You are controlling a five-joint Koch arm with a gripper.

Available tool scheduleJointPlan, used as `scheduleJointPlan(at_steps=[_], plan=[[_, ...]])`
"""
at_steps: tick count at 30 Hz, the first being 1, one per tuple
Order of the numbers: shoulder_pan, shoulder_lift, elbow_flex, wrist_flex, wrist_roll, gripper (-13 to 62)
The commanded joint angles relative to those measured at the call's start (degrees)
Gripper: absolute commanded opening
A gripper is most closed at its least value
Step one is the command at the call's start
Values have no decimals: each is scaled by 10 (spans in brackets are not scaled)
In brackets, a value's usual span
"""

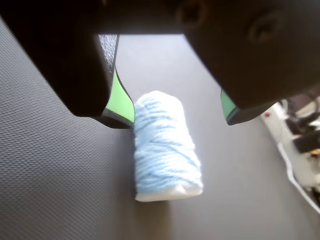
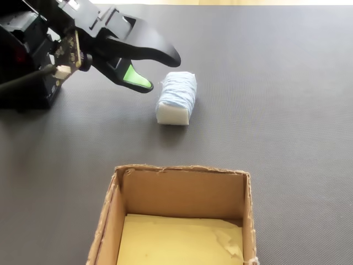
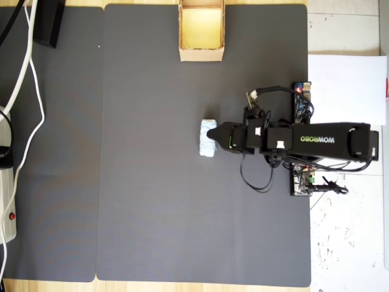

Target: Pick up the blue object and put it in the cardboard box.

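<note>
The blue object (image 1: 165, 145) is a pale blue-white yarn roll lying on its side on the dark mat. It also shows in the fixed view (image 2: 177, 96) and in the overhead view (image 3: 208, 138). My gripper (image 1: 175, 112) is open, with green pads on both fingers. In the wrist view the roll's near end sits just at the fingertips, close to the left pad (image 1: 122, 100). The gripper (image 2: 160, 72) hovers just left of the roll in the fixed view, not closed on it. The cardboard box (image 2: 182, 172) stands open and empty, at the mat's far edge in the overhead view (image 3: 201, 55).
The arm's base and circuit boards (image 3: 301, 176) sit at the mat's right edge in the overhead view, beside white paper (image 3: 346, 85). White cables (image 3: 27, 91) and a power strip (image 3: 7, 201) lie at the left. A black block (image 3: 48, 21) stands at top left.
</note>
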Motion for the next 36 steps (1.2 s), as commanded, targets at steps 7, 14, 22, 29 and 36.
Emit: scheduleJointPlan(at_steps=[7, 14, 22, 29, 36], plan=[[2, -108, -155, 120, 6, 330], [-1, -199, -221, 186, 23, 330], [0, -295, -266, 172, 30, 330], [-1, -343, -273, 144, 39, 330], [-2, -390, -275, 98, 51, 263]])
